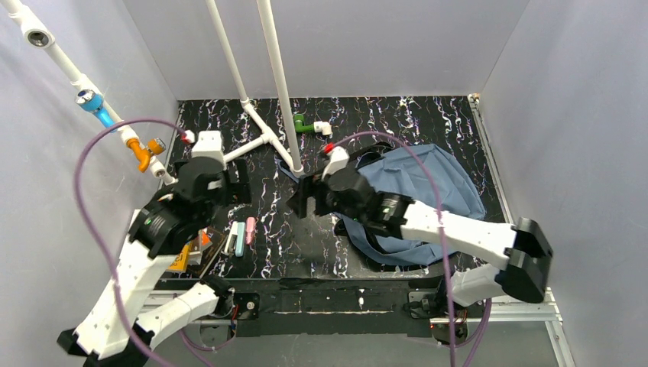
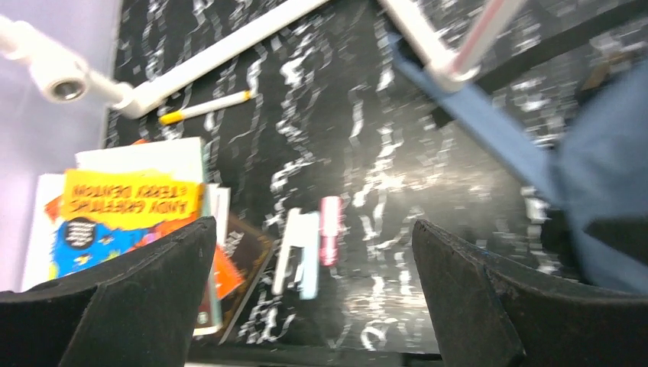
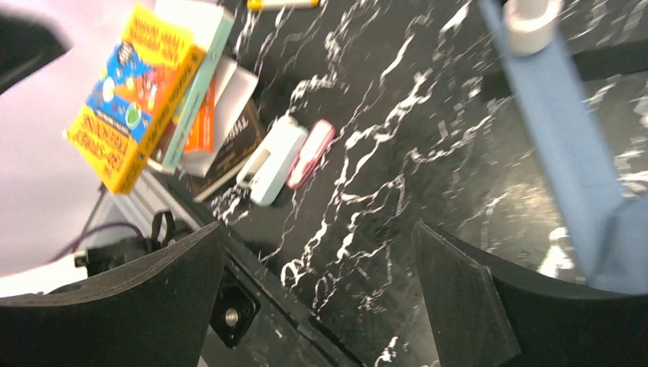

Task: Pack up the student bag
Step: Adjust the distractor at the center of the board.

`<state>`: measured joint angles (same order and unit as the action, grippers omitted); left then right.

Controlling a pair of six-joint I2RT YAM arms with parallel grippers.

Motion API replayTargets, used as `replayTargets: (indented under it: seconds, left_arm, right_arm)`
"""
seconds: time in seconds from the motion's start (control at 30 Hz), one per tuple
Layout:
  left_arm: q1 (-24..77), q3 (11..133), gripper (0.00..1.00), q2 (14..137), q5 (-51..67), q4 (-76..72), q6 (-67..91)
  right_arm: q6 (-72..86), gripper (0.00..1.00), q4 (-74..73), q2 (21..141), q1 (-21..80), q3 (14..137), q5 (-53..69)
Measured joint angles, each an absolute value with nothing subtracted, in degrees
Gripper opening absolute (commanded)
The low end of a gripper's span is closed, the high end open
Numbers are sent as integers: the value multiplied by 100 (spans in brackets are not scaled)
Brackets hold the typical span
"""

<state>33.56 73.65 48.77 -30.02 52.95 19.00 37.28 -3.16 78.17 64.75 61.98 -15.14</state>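
Slate-blue student bag (image 1: 435,187) lies under the right arm (image 1: 458,228), just right of the right gripper (image 1: 300,200) — jaws wide apart, empty.

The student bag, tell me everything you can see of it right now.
The student bag is soft slate-blue fabric, slumped flat and creased on the right half of the black marbled table. One blue strap stretches left to the foot of the white pipe stand and seems to run under it. The right arm reaches across the bag's near side and hides part of it. Whether it is zipped cannot be told.
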Motion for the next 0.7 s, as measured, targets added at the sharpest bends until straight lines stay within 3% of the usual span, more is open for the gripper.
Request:
replayTargets:
  seconds: [0.17,0.43,0.7]
  left_arm:
    - [2961,6897,99,5579,-3527,5470,1601]
    - [1706,6694,99,5843,-3507,5513,1461]
    - [1435,7078,99,5474,-3041,6125,1610]
  right_arm:
    - [3898,98,123,8567,6864,6169,-1258]
    - [4530,98,2099,8989,6869,5369,-611]
    - [5306,97,3476,10755,6947,6252,60]
